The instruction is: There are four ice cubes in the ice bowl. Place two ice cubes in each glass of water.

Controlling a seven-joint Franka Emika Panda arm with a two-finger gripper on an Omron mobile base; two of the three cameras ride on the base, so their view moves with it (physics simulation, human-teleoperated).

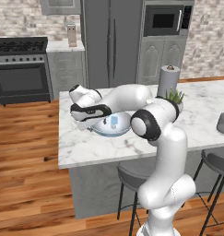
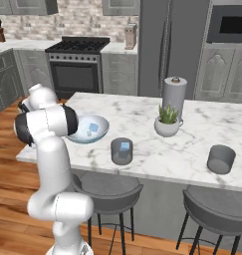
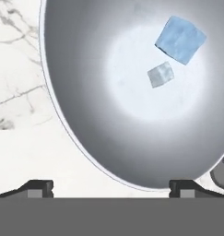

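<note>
The ice bowl point(image 3: 85, 92) lies right below my open gripper point(image 3: 111, 189), with nothing between the fingertips point(image 3: 39, 188). Inside it are two ice cubes, a blue one point(image 3: 180, 40) and a paler one point(image 3: 160, 74). In the left base view the gripper point(image 1: 91, 127) hangs over the left rim of the ice bowl point(image 1: 125, 130), where a cube point(image 1: 114, 120) shows. One glass of water point(image 2: 122, 151) stands near the counter's front edge, just right of the ice bowl point(image 2: 88, 130), with a pale-blue cube point(image 2: 124, 146) in it. The other glass point(image 2: 221, 159) stands far to the right.
A paper-towel roll point(image 2: 174, 94) and a small white pot with a green plant point(image 2: 168, 123) stand behind the glasses on the marble island point(image 2: 142, 119). Stools point(image 2: 107, 191) sit under its front edge. Stove and fridge are at the back wall.
</note>
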